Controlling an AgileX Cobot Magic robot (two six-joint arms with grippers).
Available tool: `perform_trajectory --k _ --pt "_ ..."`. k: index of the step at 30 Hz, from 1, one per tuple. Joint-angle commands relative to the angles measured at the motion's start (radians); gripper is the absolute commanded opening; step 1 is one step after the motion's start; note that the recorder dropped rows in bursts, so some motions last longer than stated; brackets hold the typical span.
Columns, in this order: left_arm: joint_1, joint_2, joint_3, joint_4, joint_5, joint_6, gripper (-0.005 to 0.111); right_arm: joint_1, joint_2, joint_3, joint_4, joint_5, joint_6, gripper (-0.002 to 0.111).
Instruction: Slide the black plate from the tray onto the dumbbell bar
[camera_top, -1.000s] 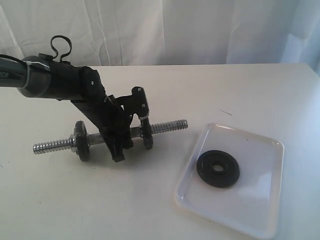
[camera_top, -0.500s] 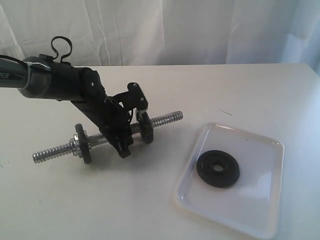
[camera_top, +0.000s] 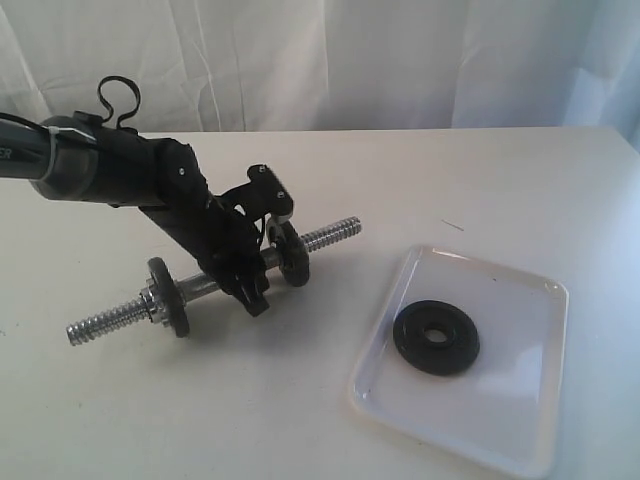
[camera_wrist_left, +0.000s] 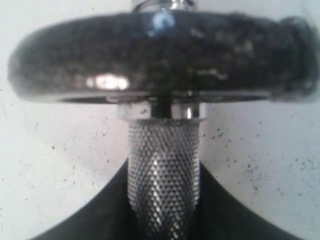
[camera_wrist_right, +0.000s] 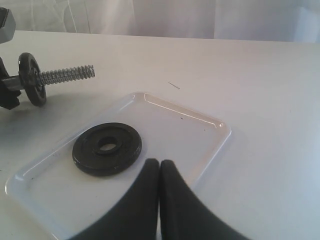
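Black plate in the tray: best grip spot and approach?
The black plate lies flat in the tray, its edge low, so probably come from above: one jaw in the centre hole, the other outside the rim.

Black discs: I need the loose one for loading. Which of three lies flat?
The black plate lying in the white tray; the other two discs stand on edge on the dumbbell bar.

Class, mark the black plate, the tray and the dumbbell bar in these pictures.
black plate (camera_top: 465, 345), exterior view, flat face right of its hole.
tray (camera_top: 510, 400), exterior view, bare floor beside the plate.
dumbbell bar (camera_top: 330, 234), exterior view, threaded end nearest the tray.
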Motion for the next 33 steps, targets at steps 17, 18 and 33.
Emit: perform_trajectory --k 17,18,33 --pt "-0.006 -0.1 0.205 -0.064 -0.005 -0.067 0.0 -0.003 -0.005 0.005 0.0 -0.014 -0.001 0.0" --pt "-0.006 -0.107 0.205 -0.08 -0.003 -0.067 0.0 -0.003 -0.005 0.005 0.0 -0.014 -0.001 0.0" --pt "-0.006 -0.214 0.246 -0.086 -0.036 -0.067 0.0 -0.003 -0.005 0.005 0.0 -0.014 -0.001 0.0"
